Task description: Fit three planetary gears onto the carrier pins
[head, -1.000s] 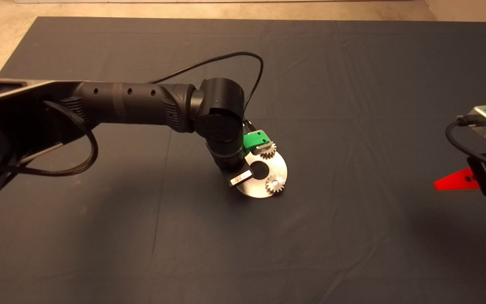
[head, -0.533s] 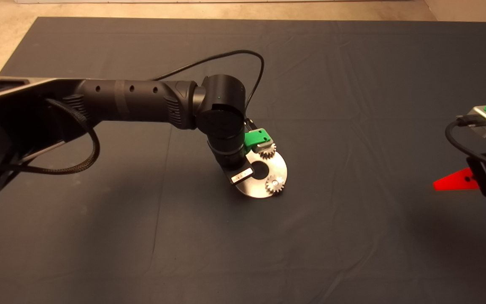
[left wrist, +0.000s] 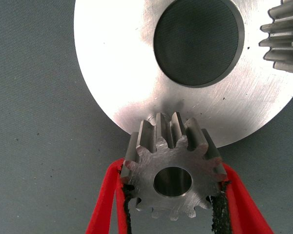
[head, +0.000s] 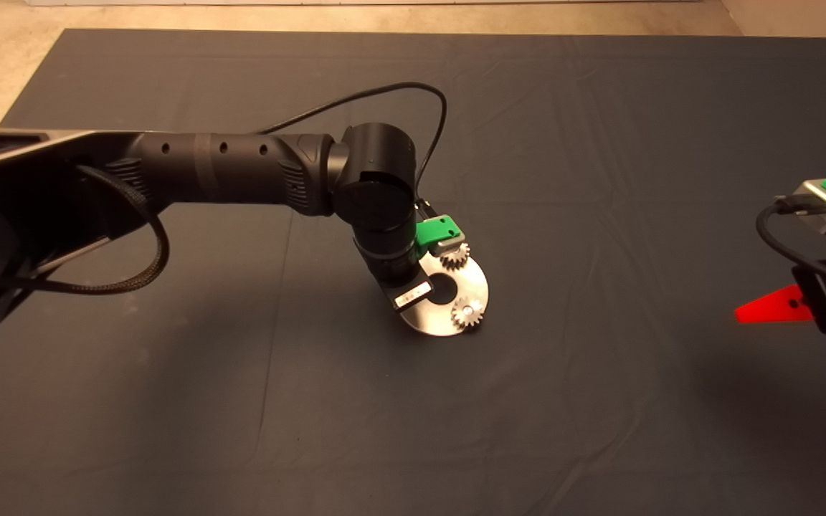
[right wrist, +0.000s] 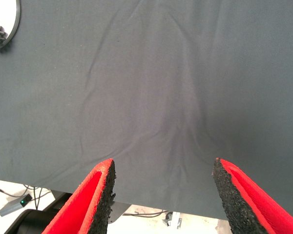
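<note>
While clenched on a gear [left wrist: 172,171], the left pincer [left wrist: 172,195] seemingly overhangs the disc [left wrist: 122,73] edge.

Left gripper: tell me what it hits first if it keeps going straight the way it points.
Probably the rim of the disc: the left gripper holds a gear just over it. Depth is unclear.

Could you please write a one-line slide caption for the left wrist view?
Left gripper holds a gear over the disc's edge.
</note>
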`<state>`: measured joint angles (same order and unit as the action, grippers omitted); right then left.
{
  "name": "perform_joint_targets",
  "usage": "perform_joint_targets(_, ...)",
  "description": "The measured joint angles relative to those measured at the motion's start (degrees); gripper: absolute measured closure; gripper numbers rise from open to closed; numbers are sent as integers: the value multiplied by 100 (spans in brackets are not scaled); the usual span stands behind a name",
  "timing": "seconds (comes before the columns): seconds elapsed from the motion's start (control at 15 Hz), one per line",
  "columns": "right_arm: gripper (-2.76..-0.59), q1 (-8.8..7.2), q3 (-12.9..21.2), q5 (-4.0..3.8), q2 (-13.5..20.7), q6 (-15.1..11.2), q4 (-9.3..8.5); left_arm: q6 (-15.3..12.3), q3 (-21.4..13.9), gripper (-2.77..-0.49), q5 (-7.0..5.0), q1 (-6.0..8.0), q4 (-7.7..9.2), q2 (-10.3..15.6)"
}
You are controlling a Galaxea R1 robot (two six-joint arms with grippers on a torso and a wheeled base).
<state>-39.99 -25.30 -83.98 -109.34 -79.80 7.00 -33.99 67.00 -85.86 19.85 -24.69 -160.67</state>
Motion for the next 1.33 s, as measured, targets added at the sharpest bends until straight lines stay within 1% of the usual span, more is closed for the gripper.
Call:
perform_joint_targets(0.33,-147,-1,0,0,0,1,0,0,39,-69,35,-2,-20,-16)
perform_joint_targets(0.6,-147,0,0,0,0,1,0,0,39,-69,33,-15,-45,-16)
perform_joint_targets(0.87,-147,-1,2,0,0,1,0,0,37,-69,33,-33,-128,-15)
perform_joint_targets(1.33,-147,0,0,0,0,1,0,87,55,-69,33,-34,-141,-24)
